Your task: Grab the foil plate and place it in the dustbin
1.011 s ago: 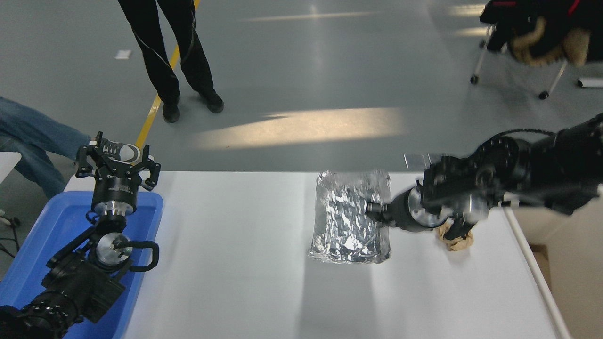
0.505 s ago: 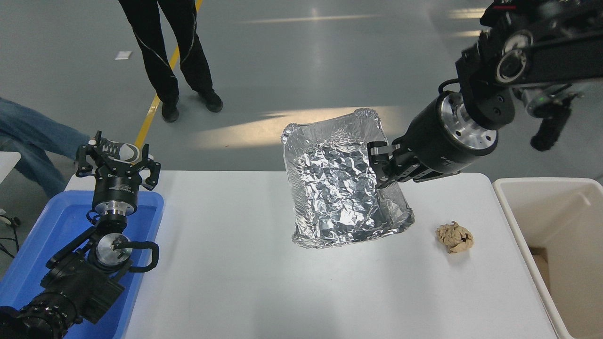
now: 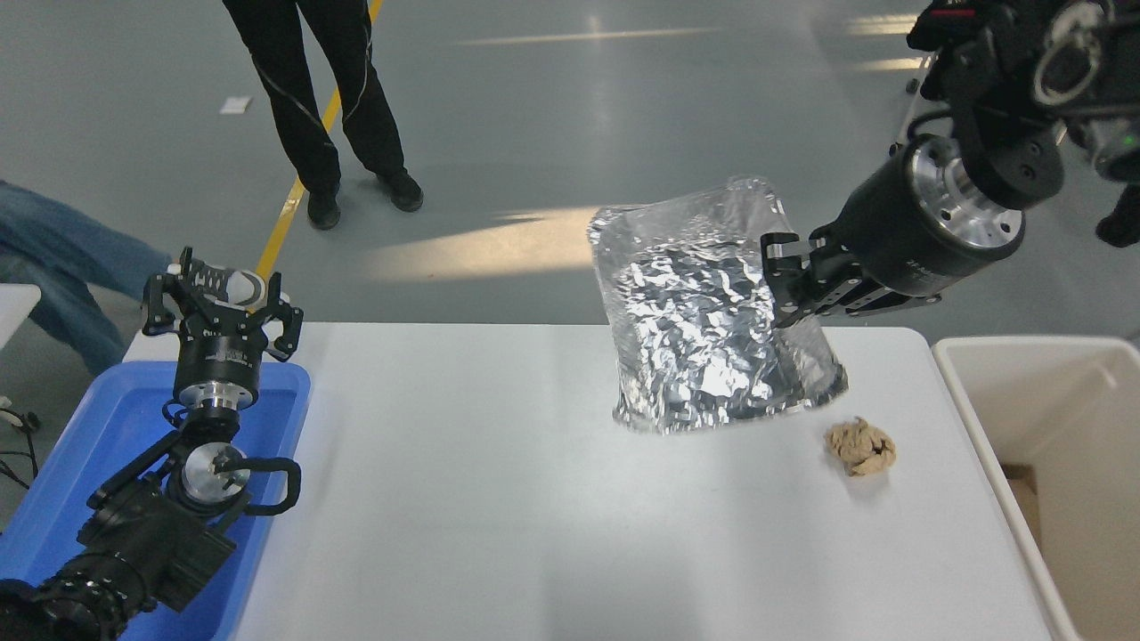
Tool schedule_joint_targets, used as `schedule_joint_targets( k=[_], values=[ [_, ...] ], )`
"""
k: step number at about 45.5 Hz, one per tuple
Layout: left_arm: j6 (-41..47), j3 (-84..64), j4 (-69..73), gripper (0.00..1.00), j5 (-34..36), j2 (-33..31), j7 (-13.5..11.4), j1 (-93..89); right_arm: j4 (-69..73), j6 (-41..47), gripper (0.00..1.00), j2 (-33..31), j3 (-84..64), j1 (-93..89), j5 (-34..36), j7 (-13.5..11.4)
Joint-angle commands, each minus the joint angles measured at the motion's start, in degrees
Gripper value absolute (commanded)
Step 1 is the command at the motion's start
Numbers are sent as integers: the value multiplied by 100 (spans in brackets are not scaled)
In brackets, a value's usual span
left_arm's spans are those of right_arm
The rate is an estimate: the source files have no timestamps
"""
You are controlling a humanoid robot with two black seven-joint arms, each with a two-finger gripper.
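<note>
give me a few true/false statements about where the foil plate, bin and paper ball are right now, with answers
1. The right tool holds the foil plate in the air. True.
2. The foil plate is inside the dustbin. False: it hangs over the table, left of the bin.
3. The crumpled paper ball lies on the table. True.
4. The left tool grips the paper ball. False: it is parked above the blue tray, holding nothing.
</note>
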Motion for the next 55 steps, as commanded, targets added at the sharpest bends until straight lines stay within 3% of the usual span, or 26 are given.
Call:
schedule_joint_targets(
  k=[1,14,21,31,43,55],
  values=[
    [0,-3,0,99,1,-1,0,-3,-1121,-1186,0,-771,-398,-2047,-37,-32],
    [0,-3,0,99,9,-1,0,-3,-3292,-1706,0,-1536,339,-4878,463,-50],
    [0,6,0,99,1,-1,0,-3,-4180,-1907,0,-1624,858,-5994,903,-50],
    [0,-3,0,99,9,-1,0,-3,-5445,-2110,0,-1625,1912,-7603,1378,-50],
    [0,-3,0,99,1,-1,0,-3,-7388,-2066,0,-1274,3363,-9449,1404,-50],
    [0,-3,0,99,1,-1,0,-3,-7653,-2092,0,-1097,3496,-9722,1404,-50]
  ],
)
